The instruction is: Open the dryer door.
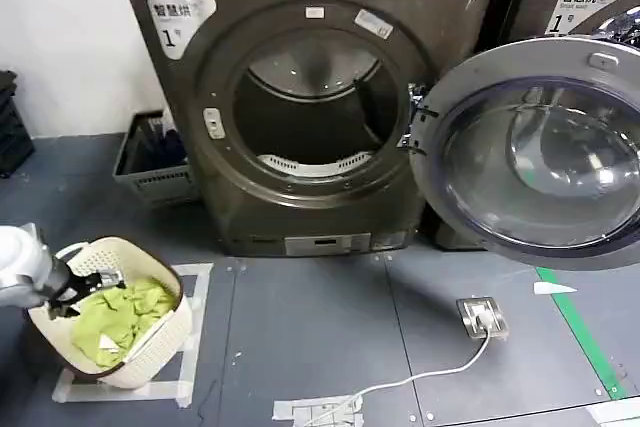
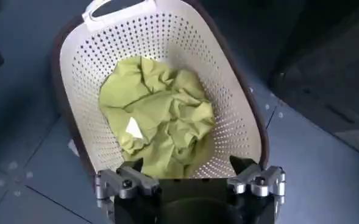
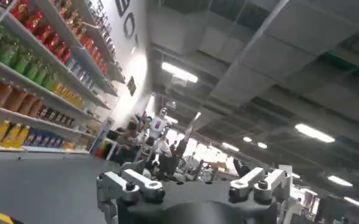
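The dryer stood against the back wall with its drum gaping, and the dryer door hung swung wide to the right on its hinge, glass facing the room. At the lower left of the head view, the left gripper hovered over the rim of a white perforated laundry basket on the floor, its fingers spread apart and grasping nothing, just above a crumpled green cloth lying inside. The right gripper pointed up toward the ceiling lights, its fingers likewise released and empty.
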Controlling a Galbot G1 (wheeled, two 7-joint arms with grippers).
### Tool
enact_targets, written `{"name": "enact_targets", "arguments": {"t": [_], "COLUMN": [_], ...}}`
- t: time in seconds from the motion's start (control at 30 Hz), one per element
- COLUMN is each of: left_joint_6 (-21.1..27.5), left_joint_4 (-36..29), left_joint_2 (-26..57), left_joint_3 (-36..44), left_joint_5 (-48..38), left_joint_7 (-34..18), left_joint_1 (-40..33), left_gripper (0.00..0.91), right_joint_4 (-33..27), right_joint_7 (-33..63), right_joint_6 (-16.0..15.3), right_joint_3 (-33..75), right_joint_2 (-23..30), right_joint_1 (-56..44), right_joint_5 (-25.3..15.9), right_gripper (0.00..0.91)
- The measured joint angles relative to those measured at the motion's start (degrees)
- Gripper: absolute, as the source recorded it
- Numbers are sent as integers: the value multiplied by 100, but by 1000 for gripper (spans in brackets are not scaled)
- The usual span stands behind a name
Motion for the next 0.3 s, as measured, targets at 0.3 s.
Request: {"name": "enact_targets", "arguments": {"t": [0.3], "left_joint_6": [0], "left_joint_4": [8], "left_joint_2": [-15], "left_joint_3": [14], "left_joint_5": [56], "left_joint_7": [24], "left_joint_1": [37], "left_gripper": [907], "right_joint_4": [-25], "right_joint_7": [2], "right_joint_6": [-24], "right_joint_3": [30], "right_joint_2": [0], "right_joint_1": [2], "right_joint_5": [6], "right_gripper": [907]}}
